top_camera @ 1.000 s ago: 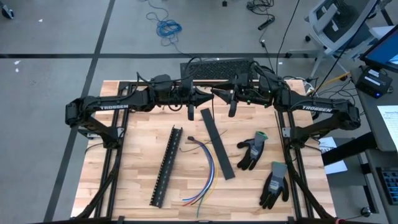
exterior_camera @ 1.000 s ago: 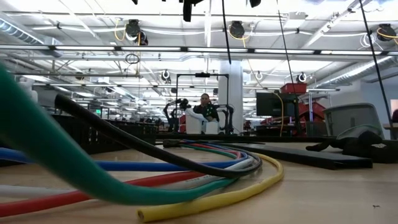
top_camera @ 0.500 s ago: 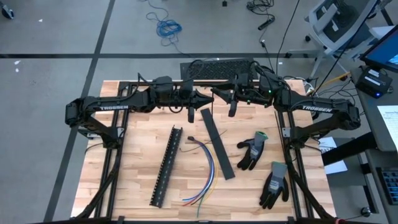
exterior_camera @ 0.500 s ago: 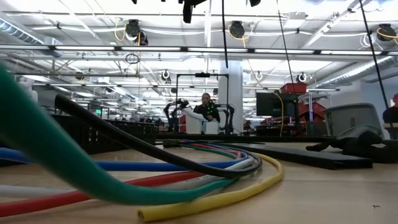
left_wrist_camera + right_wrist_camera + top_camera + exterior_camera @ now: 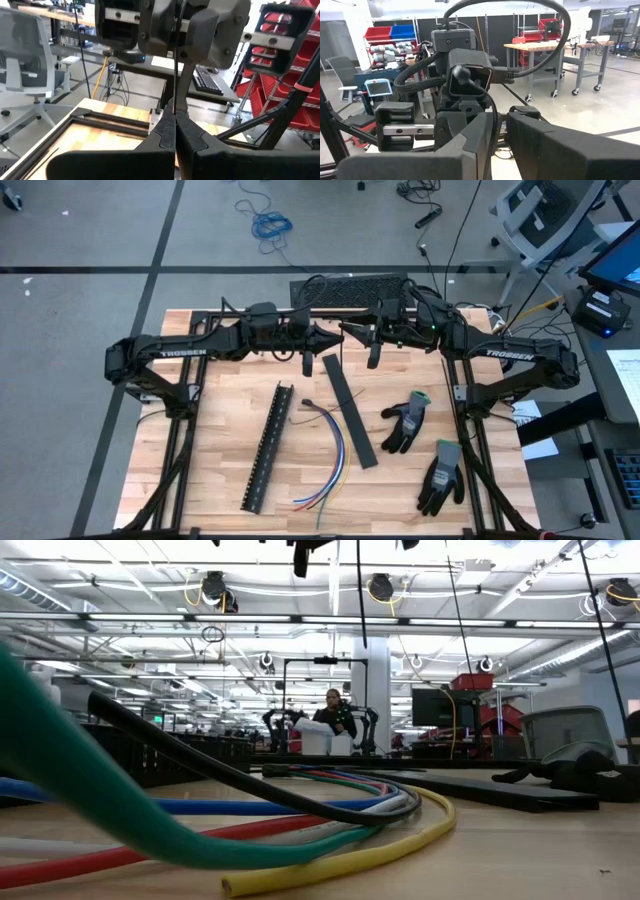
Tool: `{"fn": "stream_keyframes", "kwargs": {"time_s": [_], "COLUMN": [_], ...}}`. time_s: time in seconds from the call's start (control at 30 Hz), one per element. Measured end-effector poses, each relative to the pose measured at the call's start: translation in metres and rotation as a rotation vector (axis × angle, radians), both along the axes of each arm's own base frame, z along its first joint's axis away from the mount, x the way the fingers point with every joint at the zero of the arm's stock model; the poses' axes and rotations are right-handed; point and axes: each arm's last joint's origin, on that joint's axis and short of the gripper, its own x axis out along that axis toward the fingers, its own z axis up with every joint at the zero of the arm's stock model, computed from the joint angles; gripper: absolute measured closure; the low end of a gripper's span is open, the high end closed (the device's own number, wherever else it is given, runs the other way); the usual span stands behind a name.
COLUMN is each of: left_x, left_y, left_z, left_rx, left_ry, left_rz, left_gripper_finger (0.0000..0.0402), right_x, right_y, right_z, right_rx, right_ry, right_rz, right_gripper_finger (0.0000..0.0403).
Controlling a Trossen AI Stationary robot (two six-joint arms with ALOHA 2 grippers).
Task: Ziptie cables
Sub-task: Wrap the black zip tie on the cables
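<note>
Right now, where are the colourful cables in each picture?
High view: the cables lie on the table's middle, between the black slotted strip and the flat black bar.
Low view: they fill the foreground, very close.
Left wrist view: not in it.
Right wrist view: not in it.
Shared landmark: the flat black bar, at the right in the low view.

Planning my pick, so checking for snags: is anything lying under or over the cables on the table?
The cables lie directly on the bare wooden table, between the slotted strip and the flat black strip. Nothing lies on them, and neither strip touches them. What lies beneath the strips is hidden.
</note>
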Motion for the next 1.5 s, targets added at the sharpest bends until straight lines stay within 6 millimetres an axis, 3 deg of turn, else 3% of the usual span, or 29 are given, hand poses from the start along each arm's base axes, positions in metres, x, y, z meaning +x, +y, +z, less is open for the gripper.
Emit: {"fn": "stream_keyframes", "kwargs": {"time_s": [0.33,0.77,1.03,1.5], "left_x": [-0.008,-0.007,-0.003,-0.003], "left_y": [0.002,0.0,-0.01,-0.008], "left_z": [0.005,0.005,0.005,0.003], "left_rx": [0.002,0.001,0.005,0.001], "left_ry": [0.012,0.011,-0.012,0.005], "left_rz": [0.03,0.041,-0.045,-0.025], "left_gripper_finger": [0.0401,0.0401,0.0401,0.0401], "right_x": [0.0,0.0,0.001,0.003], "right_y": [0.0,0.0,0.0,0.003], "right_z": [0.0,0.002,0.002,0.001], "right_rx": [0.0,0.008,0.02,0.032], "right_ry": [-0.001,-0.019,-0.03,-0.038], "right_rz": [0.001,0.006,0.01,0.062], "right_gripper_finger": [0.0335,0.0334,0.0334,0.0335]}}
